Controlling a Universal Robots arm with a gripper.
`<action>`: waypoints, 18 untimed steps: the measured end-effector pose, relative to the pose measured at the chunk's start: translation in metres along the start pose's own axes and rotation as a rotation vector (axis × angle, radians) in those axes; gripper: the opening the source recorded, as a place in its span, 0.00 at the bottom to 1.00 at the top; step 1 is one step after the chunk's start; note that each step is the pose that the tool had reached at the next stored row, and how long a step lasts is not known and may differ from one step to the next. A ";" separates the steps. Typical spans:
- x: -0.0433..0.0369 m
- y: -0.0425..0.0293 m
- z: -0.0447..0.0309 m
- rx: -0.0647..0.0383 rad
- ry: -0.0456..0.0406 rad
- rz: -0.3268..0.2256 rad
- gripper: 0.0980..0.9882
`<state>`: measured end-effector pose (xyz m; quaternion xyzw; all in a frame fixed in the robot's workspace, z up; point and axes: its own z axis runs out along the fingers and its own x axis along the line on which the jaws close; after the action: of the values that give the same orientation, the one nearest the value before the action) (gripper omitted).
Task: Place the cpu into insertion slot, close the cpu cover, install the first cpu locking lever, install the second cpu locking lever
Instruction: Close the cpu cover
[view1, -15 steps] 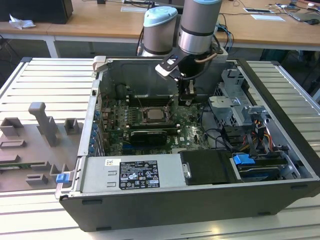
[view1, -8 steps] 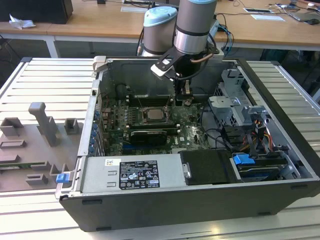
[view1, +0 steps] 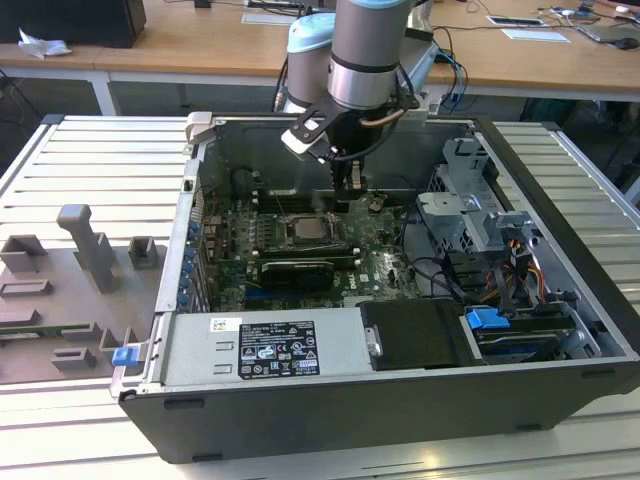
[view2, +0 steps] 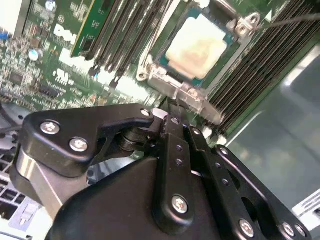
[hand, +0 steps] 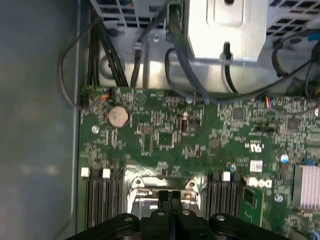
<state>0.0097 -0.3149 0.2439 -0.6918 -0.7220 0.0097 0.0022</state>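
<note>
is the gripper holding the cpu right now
No, in the second wrist view the cpu lies flat in the insertion slot on the board, apart from the gripper.

The cpu (view2: 197, 47) is a flat, pale square. It lies face up in the slot (view2: 148, 64), in the middle of the green board (view2: 50, 75). The thin silver cover (view2: 172, 84) seems to stand open beside it.

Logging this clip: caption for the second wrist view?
Shut tool beside the cpu cover edge, the cover standing open beside the seated cpu.
</note>
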 end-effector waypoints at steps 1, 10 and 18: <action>0.0002 -0.0044 0.0006 0.000 0.0000 0.000 0.01; 0.0012 -0.0229 0.0173 0.000 -0.0006 -0.005 0.01; 0.0017 -0.0345 0.0193 0.000 -0.0009 -0.016 0.01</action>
<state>-0.0251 -0.3148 0.2252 -0.6860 -0.7275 0.0099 0.0019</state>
